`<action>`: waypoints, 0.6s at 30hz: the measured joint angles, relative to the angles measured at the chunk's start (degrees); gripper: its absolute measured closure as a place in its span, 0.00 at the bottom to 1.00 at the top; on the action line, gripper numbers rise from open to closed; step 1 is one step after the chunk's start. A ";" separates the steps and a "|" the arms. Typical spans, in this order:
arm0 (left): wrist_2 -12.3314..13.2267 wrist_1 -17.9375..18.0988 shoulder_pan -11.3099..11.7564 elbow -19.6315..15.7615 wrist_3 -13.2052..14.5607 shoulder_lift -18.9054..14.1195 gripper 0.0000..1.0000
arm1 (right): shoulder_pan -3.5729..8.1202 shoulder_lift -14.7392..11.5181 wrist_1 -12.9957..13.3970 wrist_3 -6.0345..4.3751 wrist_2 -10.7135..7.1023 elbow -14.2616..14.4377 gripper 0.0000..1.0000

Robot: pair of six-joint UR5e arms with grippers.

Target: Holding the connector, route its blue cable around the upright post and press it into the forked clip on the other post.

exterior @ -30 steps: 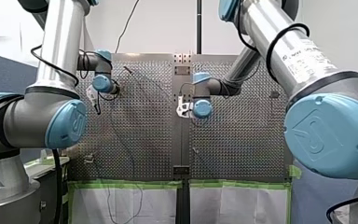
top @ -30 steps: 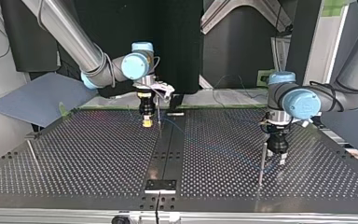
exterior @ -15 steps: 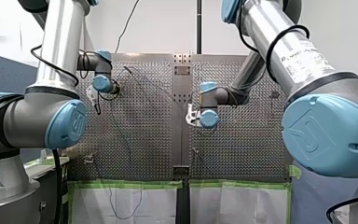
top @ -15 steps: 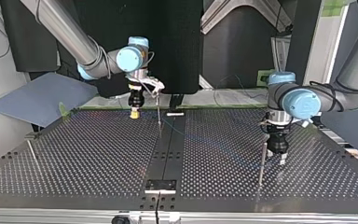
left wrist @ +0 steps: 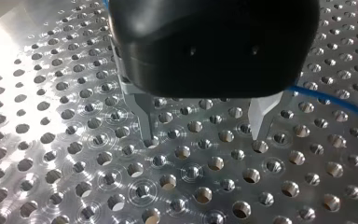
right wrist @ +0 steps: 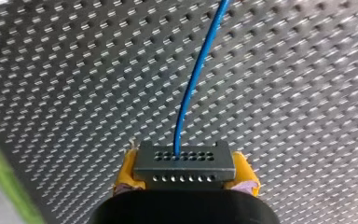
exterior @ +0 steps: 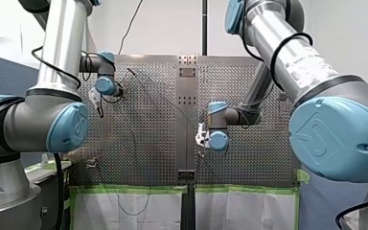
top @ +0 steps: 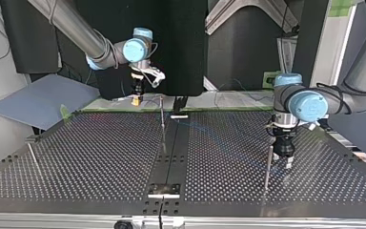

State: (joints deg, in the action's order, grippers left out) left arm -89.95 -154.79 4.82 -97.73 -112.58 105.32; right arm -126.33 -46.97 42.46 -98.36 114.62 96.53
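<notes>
1. my right gripper (right wrist: 184,173) is pinched on the dark connector (right wrist: 184,163), with its yellow pads (right wrist: 127,171) pressed against the connector's two ends.
2. the blue cable (right wrist: 196,79) leaves the holed face of the connector and runs on ahead of the gripper over the perforated table (right wrist: 307,70).
3. in the top view my right gripper hangs in the upper left of the frame, near the table's far edge and off its surface.
4. a thin upright post (top: 162,121) stands in the upper centre of that frame, to the right of the gripper and apart from it.
5. my left gripper (left wrist: 204,133) has its metal fingers (left wrist: 144,122) spread wide, with nothing between them and the tips low over the holes.
6. the cable passes along the table just beside one of those fingers.
7. in the top view my left gripper is at the right of the frame, with a second post (top: 268,167) just beside it.
8. i cannot tell which post carries the fork.
</notes>
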 joint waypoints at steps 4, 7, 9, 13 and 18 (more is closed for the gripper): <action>0.00 0.00 0.00 0.00 0.00 0.00 0.00 | -0.24 1.99 2.00 -0.96 0.48 2.00 0.84; 0.00 0.00 0.00 -0.03 -0.01 0.00 0.00 | -0.37 3.48 3.48 -1.10 0.58 3.48 0.84; 0.00 0.00 0.00 -0.02 -0.01 0.00 0.00 | -0.45 4.44 4.45 -1.07 0.60 4.46 0.84; 0.00 0.00 0.00 -0.04 -0.01 0.00 0.00 | -0.61 6.37 6.36 -0.91 0.61 6.38 0.84; -0.02 0.00 0.00 -0.05 0.00 0.01 0.00 | -0.71 8.72 8.73 -0.51 0.61 8.73 0.84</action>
State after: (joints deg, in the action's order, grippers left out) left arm -89.97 -154.79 4.82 -97.78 -112.58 105.34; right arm -127.04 -38.25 51.19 -98.87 115.23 105.26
